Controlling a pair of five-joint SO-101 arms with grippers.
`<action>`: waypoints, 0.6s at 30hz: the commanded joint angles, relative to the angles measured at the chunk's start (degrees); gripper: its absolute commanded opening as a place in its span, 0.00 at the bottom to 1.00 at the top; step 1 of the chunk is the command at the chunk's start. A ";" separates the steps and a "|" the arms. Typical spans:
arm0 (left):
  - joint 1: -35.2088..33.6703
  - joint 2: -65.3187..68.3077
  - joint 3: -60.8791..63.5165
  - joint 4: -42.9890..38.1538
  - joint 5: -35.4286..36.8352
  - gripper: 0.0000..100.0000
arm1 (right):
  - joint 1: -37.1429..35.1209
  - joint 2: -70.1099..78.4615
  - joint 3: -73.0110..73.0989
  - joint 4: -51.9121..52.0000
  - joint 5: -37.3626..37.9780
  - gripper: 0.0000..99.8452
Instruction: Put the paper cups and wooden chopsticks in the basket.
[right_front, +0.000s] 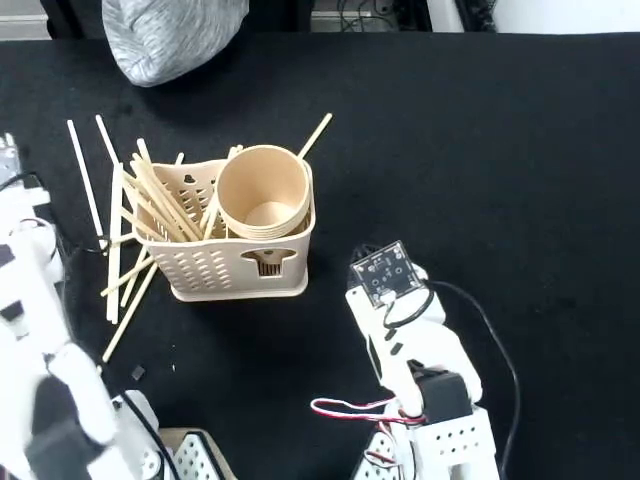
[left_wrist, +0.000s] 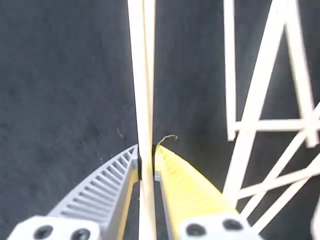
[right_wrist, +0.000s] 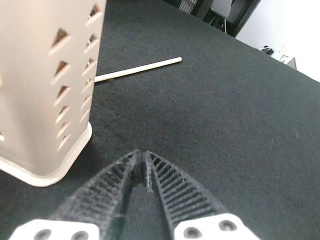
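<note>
Left wrist view: ribbed claw (left_wrist: 146, 156) pinches wooden chopsticks (left_wrist: 140, 75).

We read no text, label, brand, number or sign anywhere. Small black square board (right_front: 383, 272) atop white arm: pale specks, too small for us to make out.

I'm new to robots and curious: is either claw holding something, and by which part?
The left gripper pinches wooden chopsticks partway along their shafts, with stick running on past both sides of the fingers. The right gripper is shut, holding nothing.
</note>
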 joint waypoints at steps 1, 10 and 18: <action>2.33 -9.85 0.66 -1.58 7.21 0.03 | 0.70 -5.05 -1.45 0.18 0.35 0.01; 7.78 -21.10 2.86 -1.58 16.79 0.03 | 2.73 -5.05 -3.91 3.78 0.18 0.01; 7.87 -36.40 12.00 -8.88 22.95 0.03 | 3.96 -5.05 -5.14 5.27 0.26 0.01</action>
